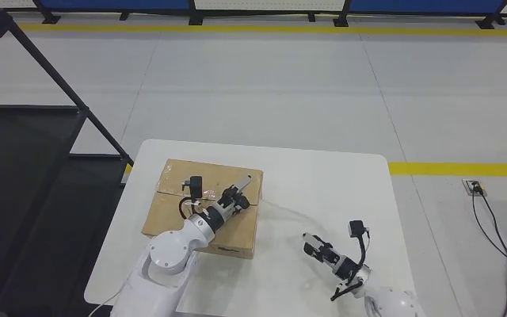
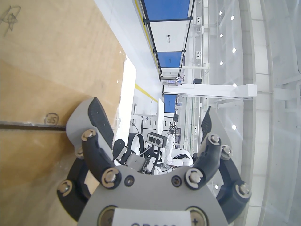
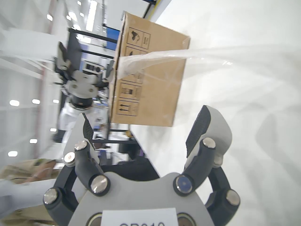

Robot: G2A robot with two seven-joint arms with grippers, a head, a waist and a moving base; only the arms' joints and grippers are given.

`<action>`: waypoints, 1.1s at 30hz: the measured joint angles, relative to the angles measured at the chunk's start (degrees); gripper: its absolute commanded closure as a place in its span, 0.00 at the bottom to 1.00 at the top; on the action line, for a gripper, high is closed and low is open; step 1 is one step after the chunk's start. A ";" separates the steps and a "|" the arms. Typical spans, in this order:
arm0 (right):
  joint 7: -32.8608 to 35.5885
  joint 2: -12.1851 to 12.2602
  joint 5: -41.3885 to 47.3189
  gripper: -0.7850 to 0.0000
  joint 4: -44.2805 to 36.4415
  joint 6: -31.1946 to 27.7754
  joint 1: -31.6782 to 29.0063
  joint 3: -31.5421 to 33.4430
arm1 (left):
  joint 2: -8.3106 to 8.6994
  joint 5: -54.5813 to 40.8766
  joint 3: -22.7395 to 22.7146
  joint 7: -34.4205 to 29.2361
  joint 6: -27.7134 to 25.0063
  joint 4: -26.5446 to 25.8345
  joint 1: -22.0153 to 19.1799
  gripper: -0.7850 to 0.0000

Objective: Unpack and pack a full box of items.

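A closed brown cardboard box (image 1: 190,208) lies on the left part of the white table (image 1: 333,186). My left gripper (image 1: 240,192) is open over the box's top at its right edge. In the left wrist view one finger of this gripper (image 2: 151,109) lies against the box top (image 2: 47,59), close to the dark seam (image 2: 23,126) between the flaps. A strip of clear tape (image 3: 188,53) trails from the box's side (image 3: 150,78) across the table. My right gripper (image 1: 311,245) is open low over the table to the right of the box, with nothing between its fingers (image 3: 144,116).
A black metal frame (image 1: 55,119) stands off the table's left side. Bare table surface spreads behind and to the right of the box. The table's front edge is well away from the right gripper. Yellow lines (image 1: 444,168) mark the floor beyond.
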 measured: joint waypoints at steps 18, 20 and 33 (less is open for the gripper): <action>-1.22 -1.85 18.16 0.00 13.10 7.39 9.50 -8.18 | 0.42 -0.85 -1.83 -0.72 0.02 -2.00 1.70 0.00; -2.83 -2.52 21.15 0.00 16.81 4.97 11.05 -9.76 | 0.45 -1.06 -2.04 -0.76 0.09 -2.18 1.81 0.00; -16.22 -5.22 28.08 0.00 27.84 -12.92 15.83 -14.49 | 0.64 -1.22 -2.32 -1.64 0.45 -2.31 1.51 0.00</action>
